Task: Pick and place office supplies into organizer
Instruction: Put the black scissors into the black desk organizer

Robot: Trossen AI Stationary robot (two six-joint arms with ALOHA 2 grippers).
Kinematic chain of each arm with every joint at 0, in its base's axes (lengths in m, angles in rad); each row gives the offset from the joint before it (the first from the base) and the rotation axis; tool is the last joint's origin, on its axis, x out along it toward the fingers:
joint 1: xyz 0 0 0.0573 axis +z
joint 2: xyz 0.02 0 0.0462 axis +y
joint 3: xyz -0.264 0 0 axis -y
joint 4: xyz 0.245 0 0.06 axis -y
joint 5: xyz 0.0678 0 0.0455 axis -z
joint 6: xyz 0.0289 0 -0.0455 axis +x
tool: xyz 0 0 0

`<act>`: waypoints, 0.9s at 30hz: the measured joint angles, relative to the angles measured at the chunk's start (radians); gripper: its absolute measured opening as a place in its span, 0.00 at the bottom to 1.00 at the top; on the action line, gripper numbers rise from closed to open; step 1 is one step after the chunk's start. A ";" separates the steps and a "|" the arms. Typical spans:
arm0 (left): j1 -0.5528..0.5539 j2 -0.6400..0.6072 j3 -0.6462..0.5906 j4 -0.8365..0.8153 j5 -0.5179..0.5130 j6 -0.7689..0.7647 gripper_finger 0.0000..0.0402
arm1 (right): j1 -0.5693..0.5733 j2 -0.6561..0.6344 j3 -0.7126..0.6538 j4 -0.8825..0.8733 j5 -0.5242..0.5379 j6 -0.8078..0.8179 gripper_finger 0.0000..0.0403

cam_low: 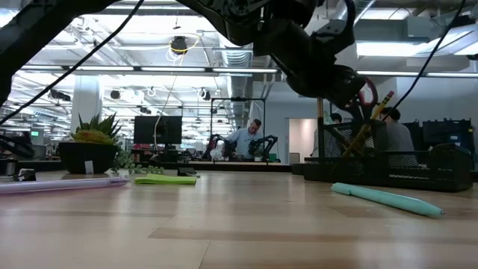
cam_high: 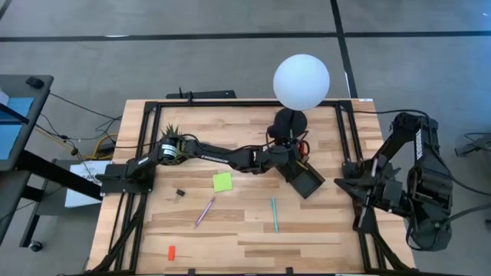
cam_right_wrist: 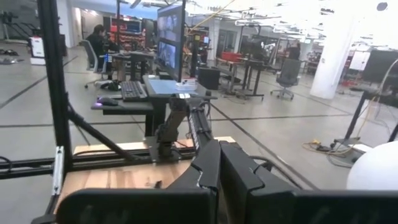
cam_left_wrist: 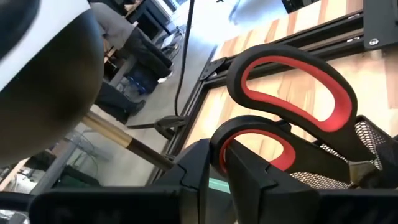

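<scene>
The left arm reaches right across the table, and its left gripper (cam_high: 290, 153) is over the black organizer (cam_high: 307, 182), just beside the round lamp base (cam_high: 290, 121). From the wrist, the fingers (cam_left_wrist: 249, 180) are clamped on the lower loop of the red-handled scissors (cam_left_wrist: 292, 106), and the mesh wall of the organizer shows right beside the handles. At table height, the scissors' red handle (cam_low: 367, 93) pokes up above the organizer beside a yellow pencil (cam_low: 371, 119) standing tilted inside.

Loose on the wood: a lime-green sticky pad (cam_high: 222, 182), a purple pen (cam_high: 204, 211), a teal pen (cam_high: 274, 215), a small black clip (cam_high: 180, 192) and a red-orange piece (cam_high: 172, 251) near the front edge.

The right gripper (cam_right_wrist: 219, 163) waits above the table's right side, fingers together.
</scene>
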 joint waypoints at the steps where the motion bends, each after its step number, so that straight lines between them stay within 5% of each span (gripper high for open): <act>1: 0.001 0.000 0.000 -0.003 0.000 -0.001 0.10 | -0.002 0.001 0.000 0.001 -0.006 0.004 0.00; 11: -0.003 0.000 0.026 -0.033 0.008 -0.059 0.10 | -0.001 0.011 0.000 0.002 -0.019 0.034 0.00; 22: -0.013 0.000 0.026 -0.021 0.026 -0.066 0.10 | -0.025 0.010 0.000 0.003 -0.455 0.074 0.00; 27: -0.002 0.000 0.025 -0.054 -0.065 -0.078 0.10 | -0.054 0.009 0.000 -0.046 -0.511 0.072 0.00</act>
